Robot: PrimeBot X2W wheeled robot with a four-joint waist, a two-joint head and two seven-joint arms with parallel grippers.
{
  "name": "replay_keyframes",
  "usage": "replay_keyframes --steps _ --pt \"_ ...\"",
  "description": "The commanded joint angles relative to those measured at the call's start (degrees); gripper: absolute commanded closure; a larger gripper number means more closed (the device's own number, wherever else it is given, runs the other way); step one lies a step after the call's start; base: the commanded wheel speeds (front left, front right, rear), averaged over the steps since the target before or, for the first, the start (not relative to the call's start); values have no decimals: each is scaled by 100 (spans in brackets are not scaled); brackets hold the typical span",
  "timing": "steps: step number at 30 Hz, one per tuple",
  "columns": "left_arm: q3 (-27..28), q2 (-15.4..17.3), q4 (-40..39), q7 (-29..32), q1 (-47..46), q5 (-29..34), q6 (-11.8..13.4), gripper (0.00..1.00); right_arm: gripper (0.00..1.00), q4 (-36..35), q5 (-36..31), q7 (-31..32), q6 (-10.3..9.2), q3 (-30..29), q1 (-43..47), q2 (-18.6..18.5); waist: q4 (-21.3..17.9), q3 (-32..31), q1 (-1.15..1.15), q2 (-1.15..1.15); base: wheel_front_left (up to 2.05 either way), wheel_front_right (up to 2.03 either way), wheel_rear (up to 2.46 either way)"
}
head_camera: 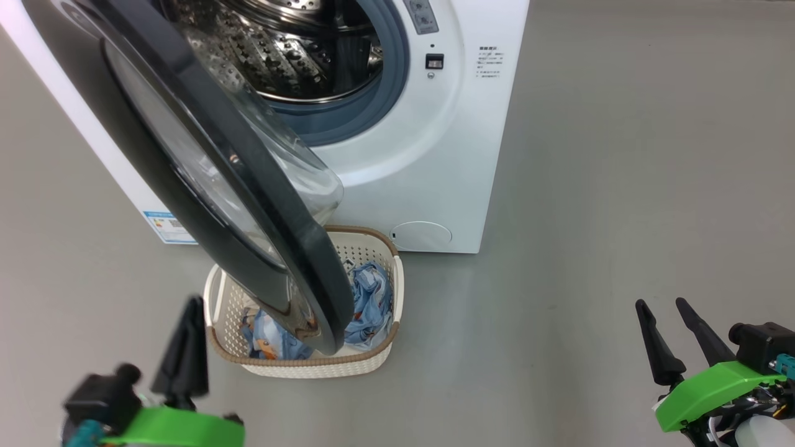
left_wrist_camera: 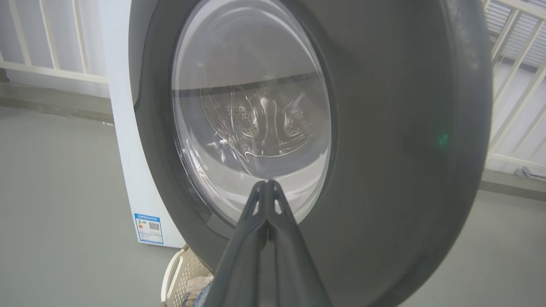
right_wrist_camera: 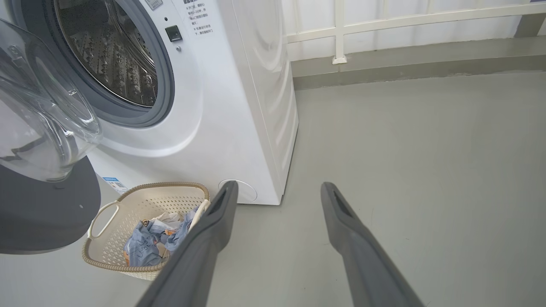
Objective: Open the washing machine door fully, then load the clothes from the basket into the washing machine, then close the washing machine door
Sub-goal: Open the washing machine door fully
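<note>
Head view: left hand (head_camera: 186,347) is pressing its fingers together beside the open washing machine door (head_camera: 205,161); right hand (head_camera: 674,338) is spreading wide, holding nothing.

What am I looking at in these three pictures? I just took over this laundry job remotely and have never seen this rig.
You see through three cameras on a two-armed wheeled robot. The head view looks down at the floor ahead. The left gripper is at the lower left, its two dark fingers pressed together and holding nothing. The right gripper is at the lower right, fingers spread and empty.

The other two pictures come from cameras on each wrist, looking along that gripper's own fingers. The left wrist view faces the outer side of the washing machine door, which is swung partly open. The right wrist view shows the washing machine with its drum exposed.

On the grey floor stands the basket, partly under the door, with the clothes inside.
</note>
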Motion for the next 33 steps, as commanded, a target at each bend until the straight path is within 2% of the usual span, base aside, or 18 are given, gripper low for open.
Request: replay_keyframes --steps 1,10,14,18,21,25,28,33 --pt "277 51 -418 -37 -291 -59 -9 100 0 -149 -28 -70 57 57 43 -68 27 -3 0 0 0 0 0" --pt "263 8 -1971 -37 -446 212 -9 100 0 -220 -46 -70 57 2 45 -89 78 2 0 0 0 0 0" --pt "-238 4 -2692 -37 -507 139 86 100 0 -247 -62 -70 57 0 32 -94 76 11 0 0 0 0 0" --pt "-1014 3 -2946 -37 -519 123 186 100 0 -263 -68 -70 57 26 21 -92 53 10 0 0 0 0 0" --pt "-1611 3 -2812 -37 -569 41 218 100 0 -270 -61 -70 57 54 9 -92 37 9 0 0 0 0 0" --pt "-2220 2 -2189 -37 -676 -149 222 100 0 -271 -37 -70 57 128 -19 -92 16 22 0 0 0 0 0" --pt "-2502 2 -1495 -37 -854 -446 243 100 0 -261 -8 -70 57 199 -66 -106 -2 48 0 0 0 0 0" --pt "-2554 2 -625 -37 -1114 -643 305 100 0 -254 18 -70 57 238 -97 -116 -16 61 0 0 0 0 0"
